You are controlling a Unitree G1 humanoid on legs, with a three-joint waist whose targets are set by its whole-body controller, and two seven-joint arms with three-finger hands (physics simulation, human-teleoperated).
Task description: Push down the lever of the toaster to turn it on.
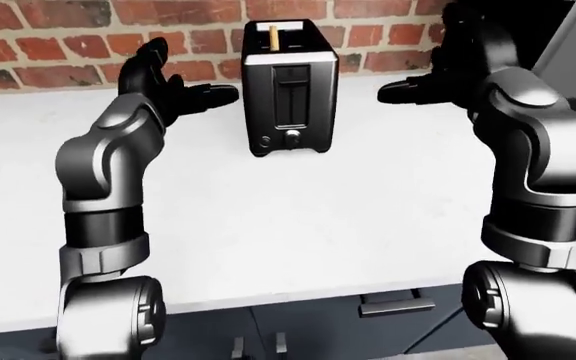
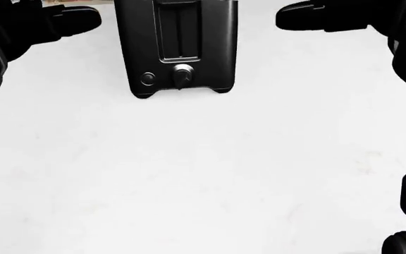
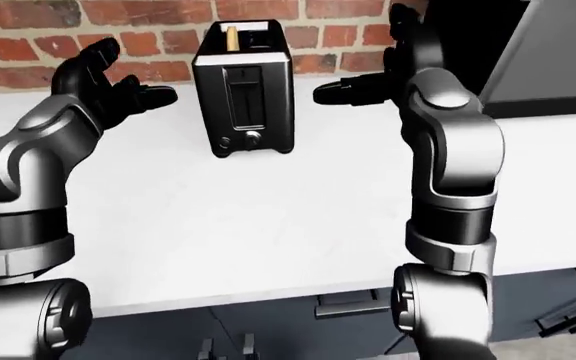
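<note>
White countertop (image 1: 298,217) stretches wide, dark drawers (image 1: 388,307) under its near edge. Mid-counter stands the black upright toaster (image 1: 290,90), control face toward us, long axis running away to the red brick wall (image 1: 58,45). Left hand (image 1: 168,86) and right hand (image 1: 438,71) flank it, fingers spread, touching nothing.

Black toaster (image 3: 243,94) on white counter (image 3: 268,217), open left hand (image 3: 103,79) and right hand (image 3: 393,71) flanking it

— What do your arms look like?
— Left arm (image 1: 98,195): grey shells, glossy black joint bands. Right arm (image 1: 533,172): the same. Left hand (image 1: 168,86) and right hand (image 1: 438,79): black, thick-fingered.
</note>
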